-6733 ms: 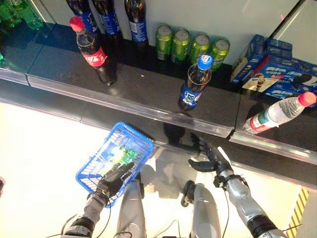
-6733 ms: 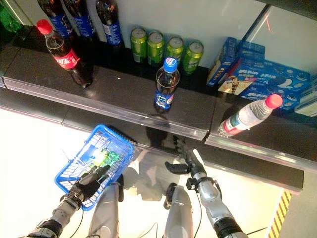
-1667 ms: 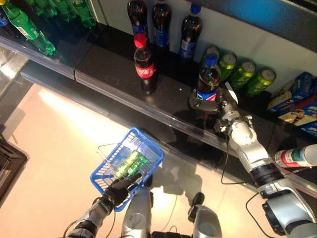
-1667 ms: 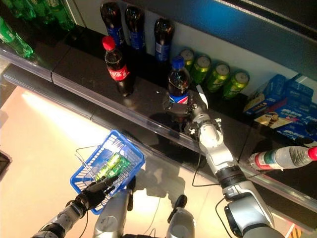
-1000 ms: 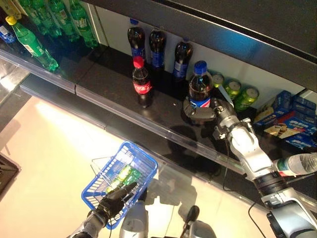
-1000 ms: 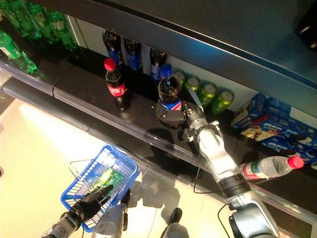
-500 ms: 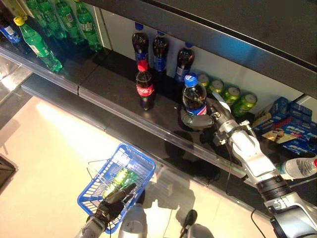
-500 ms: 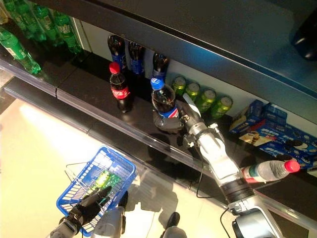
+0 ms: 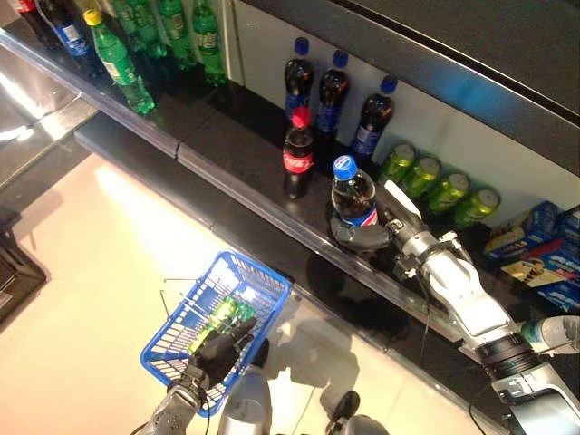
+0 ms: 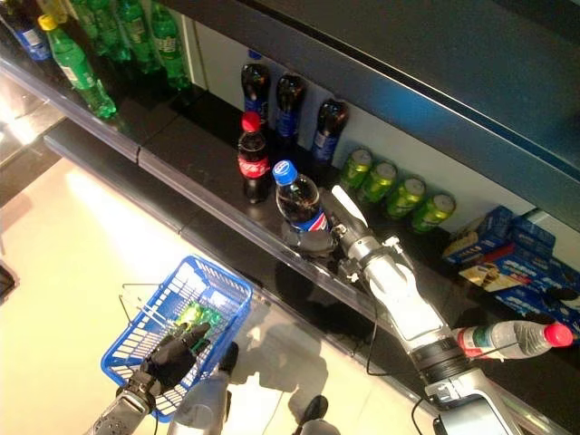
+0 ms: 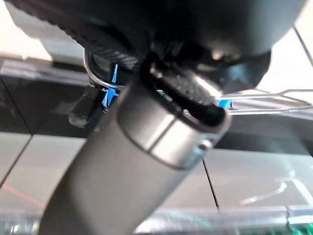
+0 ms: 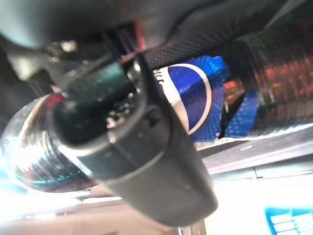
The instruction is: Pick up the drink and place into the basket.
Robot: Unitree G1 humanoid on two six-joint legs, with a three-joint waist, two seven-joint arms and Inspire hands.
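Note:
The drink is a dark cola bottle with a blue cap and blue label. It is lifted, slightly tilted, near the front edge of the black shelf. My right hand is shut round its lower part and hides its base. In the right wrist view the blue label shows just past the thumb. Below on the left, my left hand is shut on the wire handle of the blue basket, which has green drinks inside. The basket's wire handle shows in the left wrist view.
A red-capped cola bottle stands just left of the held bottle. Three blue-capped bottles line the back, with green cans to their right. Green bottles fill the left shelf. Biscuit boxes and a standing water bottle are far right.
The camera has shifted. My right hand has reached out and closed round the blue-capped bottle at the shelf's front edge. The left hand still holds the basket.

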